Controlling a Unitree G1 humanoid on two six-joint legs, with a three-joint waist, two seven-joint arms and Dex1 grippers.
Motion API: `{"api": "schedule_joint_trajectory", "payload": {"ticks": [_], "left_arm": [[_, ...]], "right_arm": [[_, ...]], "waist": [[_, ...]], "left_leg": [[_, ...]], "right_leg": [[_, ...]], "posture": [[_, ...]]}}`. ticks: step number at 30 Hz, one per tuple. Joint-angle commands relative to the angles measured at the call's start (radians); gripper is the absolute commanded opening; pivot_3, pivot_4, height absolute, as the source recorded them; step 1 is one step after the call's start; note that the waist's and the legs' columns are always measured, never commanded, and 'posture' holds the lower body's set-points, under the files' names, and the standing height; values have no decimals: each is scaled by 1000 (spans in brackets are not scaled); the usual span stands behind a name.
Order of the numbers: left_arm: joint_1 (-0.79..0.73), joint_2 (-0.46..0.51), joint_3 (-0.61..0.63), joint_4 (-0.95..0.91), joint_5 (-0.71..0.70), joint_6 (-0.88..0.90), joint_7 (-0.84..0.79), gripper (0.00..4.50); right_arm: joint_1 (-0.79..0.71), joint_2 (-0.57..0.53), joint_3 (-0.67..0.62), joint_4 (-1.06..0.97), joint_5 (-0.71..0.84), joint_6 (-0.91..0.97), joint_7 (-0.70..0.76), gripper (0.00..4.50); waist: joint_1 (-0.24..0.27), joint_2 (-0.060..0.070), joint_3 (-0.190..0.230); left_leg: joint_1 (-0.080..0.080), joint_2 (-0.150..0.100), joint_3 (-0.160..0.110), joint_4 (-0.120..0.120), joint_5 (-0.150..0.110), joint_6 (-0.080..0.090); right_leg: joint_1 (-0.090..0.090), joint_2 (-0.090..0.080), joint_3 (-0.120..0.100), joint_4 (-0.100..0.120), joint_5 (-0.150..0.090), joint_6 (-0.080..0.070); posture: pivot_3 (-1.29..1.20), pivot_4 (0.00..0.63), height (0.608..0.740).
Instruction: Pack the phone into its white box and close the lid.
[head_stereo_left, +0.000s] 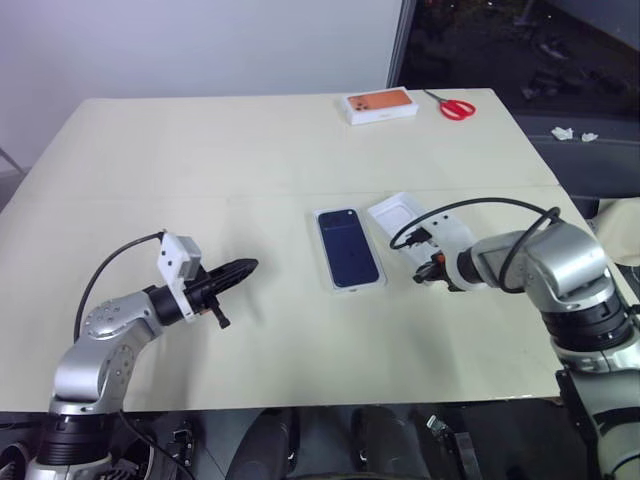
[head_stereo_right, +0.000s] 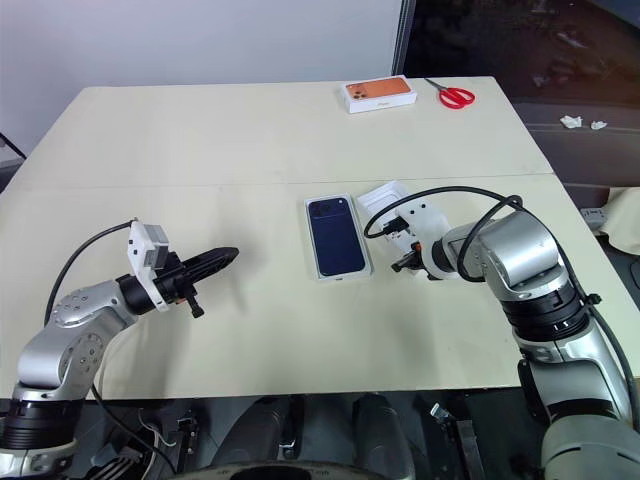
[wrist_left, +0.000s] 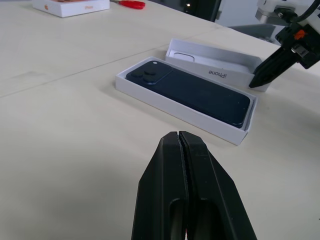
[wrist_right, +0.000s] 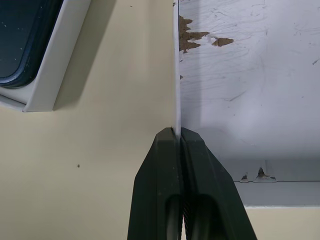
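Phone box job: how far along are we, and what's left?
Done: the phone already lies in the white box. In hand: the right gripper is pinched on a side wall of the lid, which sits open-side up beside the box. Left: lift the lid, flip it and seat it over the box. The left gripper is shut, holding nothing.

One slim dark navy-blue smartphone (head_stereo_left: 349, 247) lies in one shallow white cardboard tray (wrist_left: 150, 96). One white rectangular box lid (wrist_left: 215, 63) sits just beside that tray. One white box printed with an orange phone picture (head_stereo_left: 380, 105) rests at the far edge of the one cream desk (head_stereo_left: 200, 170), near one pair of red-handled scissors (head_stereo_left: 452, 106). Two robot arms reach over the desk, each ending in one pair of black jaws.
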Motion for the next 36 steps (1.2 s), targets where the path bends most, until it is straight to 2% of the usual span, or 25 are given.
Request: {"api": "schedule_joint_trajectory", "payload": {"ticks": [1,7,11,15,20,24,26,29,31,36], "left_arm": [[-7,4,6,-31,-8,-4,3,58],[-21,19,31,-16,-23,1,0,58],[-24,48,65,1,-45,11,-20,58],[-49,65,96,13,-68,35,-15,58],[-73,58,84,1,-71,45,4,58],[-86,55,80,9,-70,44,11,58],[-88,54,76,9,-66,41,14,58],[-84,50,72,-5,-67,43,23,58],[-76,45,62,-13,-61,39,29,58],[-66,33,41,-32,-50,35,41,58]], "right_arm": [[-27,31,-40,11,-13,6,-30,17],[-204,318,-377,94,11,-2,-63,17],[-271,484,-574,149,132,6,-94,17],[-315,641,-767,276,401,6,-236,17],[-263,722,-820,416,800,6,-462,17],[-175,710,-766,453,1047,6,-615,17],[-98,686,-682,434,1157,-10,-669,17],[-14,636,-510,407,1428,-164,-798,17],[32,624,-439,374,1477,-211,-810,17],[108,584,-349,307,1479,-266,-777,17]], "waist": [[-1,0,0],[-3,1,1],[1,1,1],[-1,1,1],[-7,2,1],[-6,2,1],[-6,1,1],[-10,2,1],[-20,2,1],[-30,2,1]], "left_leg": [[0,0,0,0,0,0],[0,2,1,-1,1,-1],[0,2,-1,-3,1,-2],[0,1,0,-1,1,-2],[0,1,0,-3,1,-2],[0,1,0,-2,1,-2],[0,1,0,-2,1,-2],[0,2,0,-2,1,-2],[0,2,0,-2,1,-2],[0,3,0,-2,1,-1]], "right_leg": [[0,0,0,0,0,0],[-2,3,2,2,0,0],[-2,4,1,1,0,0],[-1,2,1,1,1,-1],[-2,3,1,2,1,-2],[-2,3,1,2,1,-2],[-2,3,1,2,1,-2],[-2,3,1,2,1,-2],[-2,3,1,3,1,-2],[-1,5,1,2,1,-1]], "posture": [[0,150,740],[0,150,740],[0,150,740],[0,150,740],[0,150,740],[0,150,740],[0,150,740],[0,150,740],[0,150,740],[0,150,740]]}}
